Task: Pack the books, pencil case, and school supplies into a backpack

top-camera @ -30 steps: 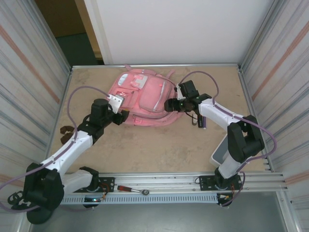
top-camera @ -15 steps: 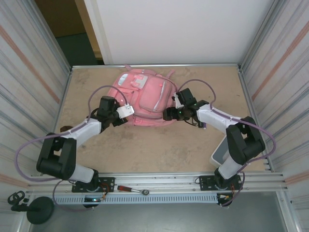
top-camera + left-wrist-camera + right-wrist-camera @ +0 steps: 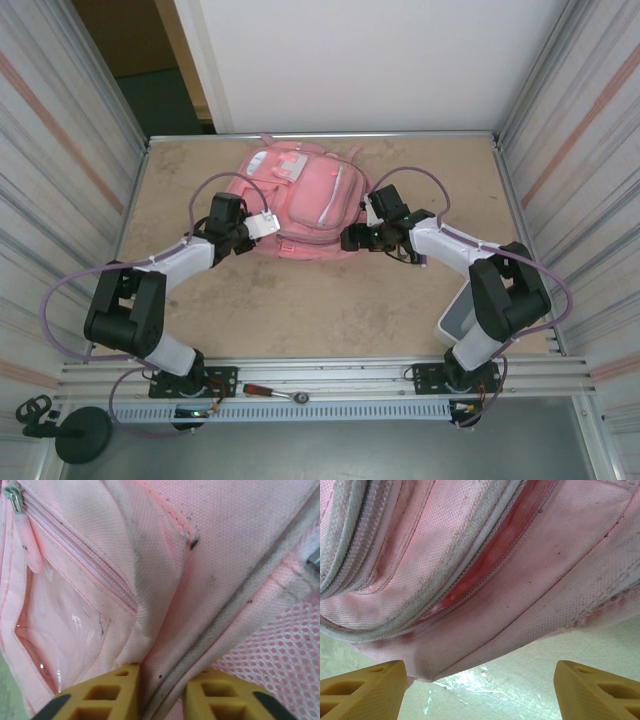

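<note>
L claw (image 3: 162, 680) pinching backpack (image 3: 210, 550) seam, R claw (image 3: 480, 677) open beside it

The whole table (image 3: 300, 310) is taken in by the top external camera from above and behind the arm bases, facing down and forward, from well back. The left wrist camera is set very near the pink backpack (image 3: 300, 200), facing its zipped pocket and mesh panel, with the left gripper (image 3: 161, 680) at the picture's bottom edge. The right wrist camera is placed low and close at the backpack's edge, past the right gripper (image 3: 480, 680). The backpack is shared by all three views.
</note>
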`<state>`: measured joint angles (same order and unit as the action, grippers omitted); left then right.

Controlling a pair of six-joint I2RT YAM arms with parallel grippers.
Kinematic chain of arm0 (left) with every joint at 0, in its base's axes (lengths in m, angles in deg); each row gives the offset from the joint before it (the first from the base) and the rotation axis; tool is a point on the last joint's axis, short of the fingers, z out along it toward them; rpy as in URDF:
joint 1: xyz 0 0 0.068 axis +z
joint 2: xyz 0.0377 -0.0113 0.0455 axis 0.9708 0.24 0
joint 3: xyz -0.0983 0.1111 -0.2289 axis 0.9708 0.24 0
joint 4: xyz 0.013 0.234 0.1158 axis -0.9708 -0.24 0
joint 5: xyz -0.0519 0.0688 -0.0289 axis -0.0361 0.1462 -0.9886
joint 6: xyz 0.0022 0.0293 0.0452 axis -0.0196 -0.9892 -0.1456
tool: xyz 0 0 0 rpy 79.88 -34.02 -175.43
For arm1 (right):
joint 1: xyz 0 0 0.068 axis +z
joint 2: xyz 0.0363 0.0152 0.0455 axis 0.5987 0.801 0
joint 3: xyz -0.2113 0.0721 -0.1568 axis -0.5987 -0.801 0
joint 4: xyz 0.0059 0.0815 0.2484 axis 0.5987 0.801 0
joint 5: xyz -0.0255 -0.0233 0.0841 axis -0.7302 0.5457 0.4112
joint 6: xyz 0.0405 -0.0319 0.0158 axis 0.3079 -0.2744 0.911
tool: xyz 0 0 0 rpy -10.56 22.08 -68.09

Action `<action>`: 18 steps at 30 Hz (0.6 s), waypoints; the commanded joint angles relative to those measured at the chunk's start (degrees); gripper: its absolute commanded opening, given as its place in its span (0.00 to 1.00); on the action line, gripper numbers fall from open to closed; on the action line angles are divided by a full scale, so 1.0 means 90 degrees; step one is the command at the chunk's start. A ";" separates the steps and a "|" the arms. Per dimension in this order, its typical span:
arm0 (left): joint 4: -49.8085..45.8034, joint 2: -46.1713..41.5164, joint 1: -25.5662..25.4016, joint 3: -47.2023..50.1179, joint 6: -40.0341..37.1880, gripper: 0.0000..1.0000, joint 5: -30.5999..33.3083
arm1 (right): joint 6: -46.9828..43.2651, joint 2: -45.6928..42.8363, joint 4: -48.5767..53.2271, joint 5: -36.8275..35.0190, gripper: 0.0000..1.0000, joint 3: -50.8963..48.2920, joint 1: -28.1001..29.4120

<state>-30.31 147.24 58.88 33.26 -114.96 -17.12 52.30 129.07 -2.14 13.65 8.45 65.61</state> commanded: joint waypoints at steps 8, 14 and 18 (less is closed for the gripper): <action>-0.0603 -0.0189 -0.0065 -0.0155 0.0288 0.06 -0.0200 | 0.0030 0.0109 -0.0046 -0.0046 0.76 0.0059 -0.0080; -0.0897 -0.0597 -0.0105 -0.0027 0.0854 0.00 -0.0196 | 0.0079 0.0501 -0.0191 0.0240 0.76 0.0411 -0.0251; -0.1033 -0.0943 -0.0142 0.0190 0.1342 0.00 -0.0164 | 0.0150 0.0952 -0.0265 0.0526 0.76 0.0902 -0.0360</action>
<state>-35.79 142.89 58.03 33.32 -109.43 -17.16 52.30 134.88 -2.14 16.10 12.62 62.86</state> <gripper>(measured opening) 0.093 0.763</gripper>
